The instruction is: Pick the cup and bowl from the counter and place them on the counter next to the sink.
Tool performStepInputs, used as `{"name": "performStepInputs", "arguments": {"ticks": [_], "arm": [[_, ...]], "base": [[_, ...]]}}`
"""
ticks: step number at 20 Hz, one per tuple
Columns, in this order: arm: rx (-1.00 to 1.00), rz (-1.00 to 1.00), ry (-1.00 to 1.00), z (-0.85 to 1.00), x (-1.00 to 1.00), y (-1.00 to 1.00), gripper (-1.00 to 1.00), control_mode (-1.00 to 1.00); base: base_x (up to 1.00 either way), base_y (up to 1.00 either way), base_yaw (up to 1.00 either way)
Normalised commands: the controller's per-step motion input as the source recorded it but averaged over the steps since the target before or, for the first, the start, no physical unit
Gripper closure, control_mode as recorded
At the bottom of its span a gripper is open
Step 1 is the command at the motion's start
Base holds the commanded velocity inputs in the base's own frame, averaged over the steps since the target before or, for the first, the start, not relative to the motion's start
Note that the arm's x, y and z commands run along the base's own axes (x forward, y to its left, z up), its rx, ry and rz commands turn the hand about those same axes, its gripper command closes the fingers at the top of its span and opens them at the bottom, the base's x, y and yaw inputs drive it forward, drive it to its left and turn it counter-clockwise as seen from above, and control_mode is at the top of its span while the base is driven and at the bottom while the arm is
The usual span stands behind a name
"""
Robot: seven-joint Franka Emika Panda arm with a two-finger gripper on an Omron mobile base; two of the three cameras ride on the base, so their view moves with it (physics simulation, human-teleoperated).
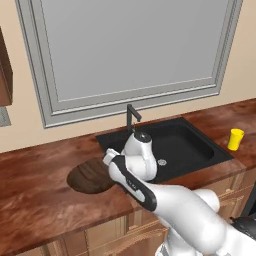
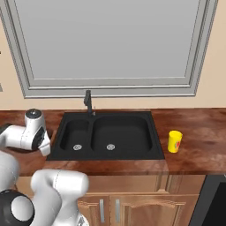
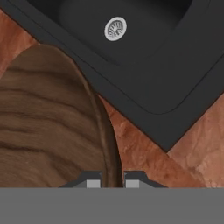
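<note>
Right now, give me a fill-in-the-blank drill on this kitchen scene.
1. The gripper is closed on the rim of the ____.
2. The yellow cup stands on the counter to the ____ of the sink in the right base view.
3. The sink has ____ basins.

Missing words: bowl; right; two

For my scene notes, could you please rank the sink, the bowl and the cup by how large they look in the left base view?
1. sink, largest
2. bowl, partly hidden by the arm, yet clearly smaller than the sink
3. cup, smallest; it stands farther away, which may shrink it somewhat
</note>
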Motion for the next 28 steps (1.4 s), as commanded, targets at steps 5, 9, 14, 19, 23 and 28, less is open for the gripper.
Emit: {"name": "performStepInputs", "arguments": {"ticks": [5, 9, 14, 19, 23, 28], "arm": [[0.00, -0.05, 0.03, -0.39, 0.25, 0.22, 1.00, -1.00], [0.00, -0.05, 0.04, -0.41, 0.24, 0.23, 1.00, -1.00], [0.00, -0.02, 0.05, -0.16, 0.10, 0.17, 1.00, -1.00], [0.00, 0.00, 0.00, 0.00, 0.00, 0.02, -1.00, -1.00], [0.00, 0.00, 0.00, 0.00, 0.00, 0.00, -1.00, -1.00], [0.00, 0.01, -0.05, 0.23, -0.01, 0.00, -1.00, -1.00]], "base": [[0.00, 0.00, 0.00], [0.00, 0.00, 0.00], [0.00, 0.00, 0.00], [0.00, 0.00, 0.00], [0.00, 0.00, 0.00], [0.00, 0.00, 0.00]]}}
